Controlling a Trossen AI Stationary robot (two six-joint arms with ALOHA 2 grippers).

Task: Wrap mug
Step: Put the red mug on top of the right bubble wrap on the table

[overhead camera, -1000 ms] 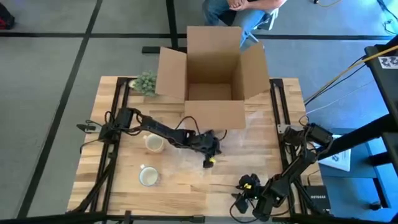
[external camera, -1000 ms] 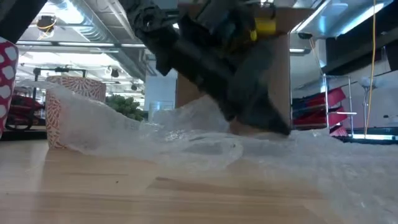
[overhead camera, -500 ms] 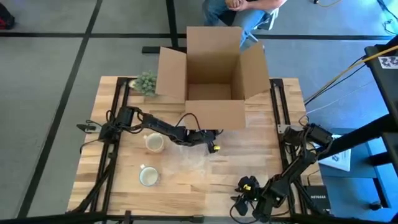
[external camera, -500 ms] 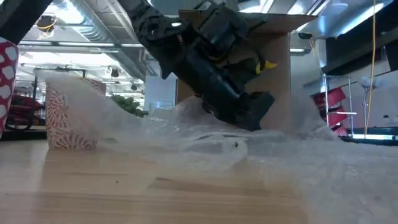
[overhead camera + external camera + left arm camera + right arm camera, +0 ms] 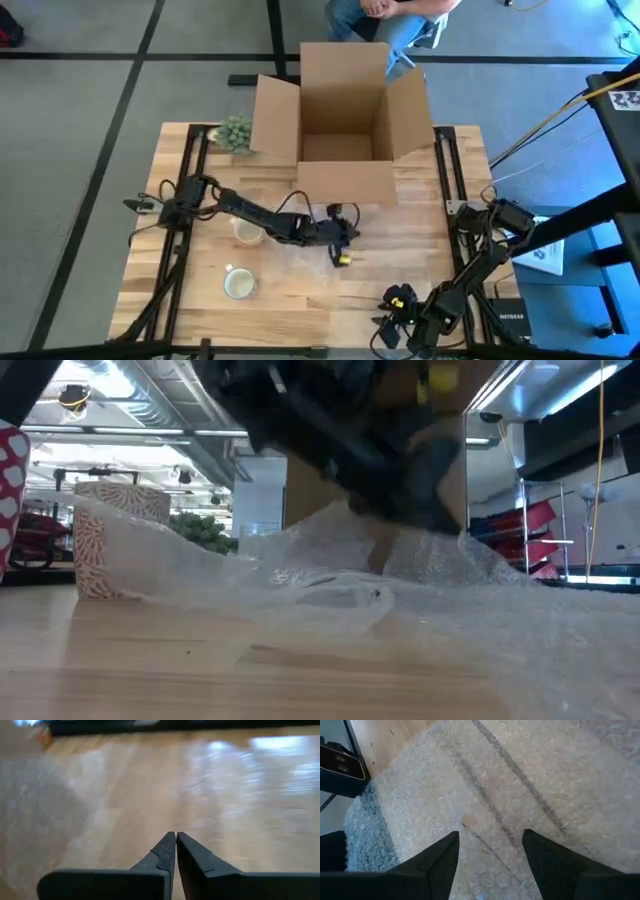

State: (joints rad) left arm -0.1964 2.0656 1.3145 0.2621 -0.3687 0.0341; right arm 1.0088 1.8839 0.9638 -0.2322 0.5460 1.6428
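Observation:
Clear bubble wrap [image 5: 330, 262] lies crumpled on the wooden table in front of the cardboard box. Two red-and-white patterned mugs stand left of it: one [image 5: 245, 233] partly under my left arm, one [image 5: 238, 285] nearer the front edge. My left gripper [image 5: 342, 255] hangs shut over the wrap, a dark blur in the low view [image 5: 420, 500]. Its fingertips are closed together in the left wrist view [image 5: 176, 837]. My right gripper [image 5: 395, 302] waits open at the near edge, above wrap [image 5: 510, 785]. My left gripper is shut just above a raised hump of the wrap [image 5: 430, 550]. Whether its tips have hold of that wrap, I cannot tell. The left wrist view shows nothing between the fingers [image 5: 165, 852].
An open cardboard box [image 5: 345, 130] stands at the table's far edge, with a green plant-like bunch [image 5: 235, 132] to its left. A person sits beyond the box [image 5: 385, 15]. Bare wood lies along the table's near left.
My left gripper, which reached down to the table a second ago, has risen and tipped, going toward the far edge and back again. The wrap beneath it now stands higher, in a hump. My right arm has kept still.

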